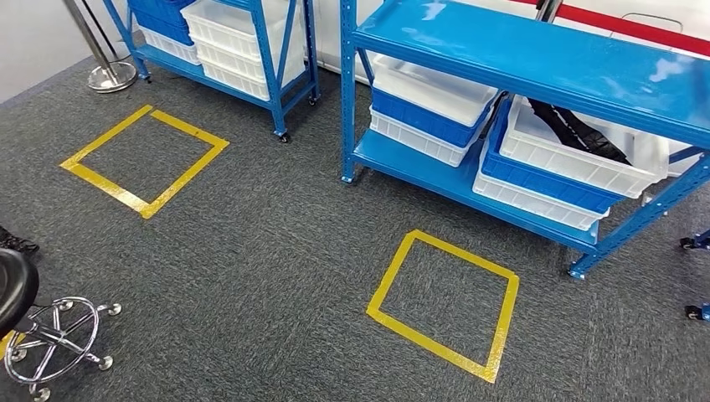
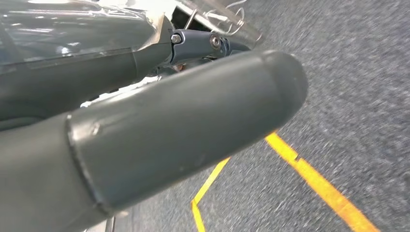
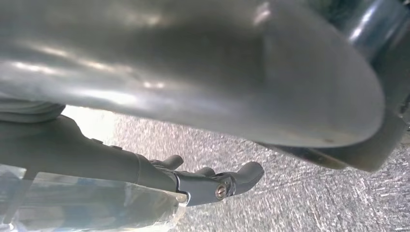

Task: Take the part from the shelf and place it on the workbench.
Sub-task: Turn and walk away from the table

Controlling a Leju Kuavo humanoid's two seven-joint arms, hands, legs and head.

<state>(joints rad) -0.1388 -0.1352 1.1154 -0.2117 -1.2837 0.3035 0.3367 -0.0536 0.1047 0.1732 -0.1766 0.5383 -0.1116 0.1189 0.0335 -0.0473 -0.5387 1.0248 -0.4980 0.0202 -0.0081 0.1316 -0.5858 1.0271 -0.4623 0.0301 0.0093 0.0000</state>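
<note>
A blue metal shelf rack (image 1: 536, 59) stands at the far right of the grey carpeted floor (image 1: 268, 251), with a glossy blue top deck and a lower deck carrying plastic bins. On that lower deck a white plastic bin (image 1: 586, 146) sits stacked on a blue plastic bin (image 1: 536, 180), and inside the white one lies a long black part (image 1: 578, 130), resting at a slant against the bin's far side. Just to the left of this stack, another white bin (image 1: 435, 92) tops a blue bin and a further white one below it. A second blue shelf rack (image 1: 243, 42) stands at the far left, also holding white and blue bins. Two squares of yellow tape mark the carpet: one yellow tape square (image 1: 444, 306) lies near, in front of the right rack, and another yellow tape square (image 1: 144, 157) lies to the left, in front of the second rack. A black round stool with a chrome wheeled base (image 1: 50, 335) stands at the near left edge, and a chrome post base (image 1: 110, 75) stands at the far left. In the left wrist view the left hand (image 2: 159, 125) hangs over the carpet and yellow tape lines, its thick grey thumb close to the lens and nothing visible in it; I cannot tell whether its fingers are spread or curled. In the right wrist view the right hand (image 3: 208, 181) hangs over bare carpet, its dark fingers (image 3: 249, 171) lightly bent and apart, released and holding nothing.
</note>
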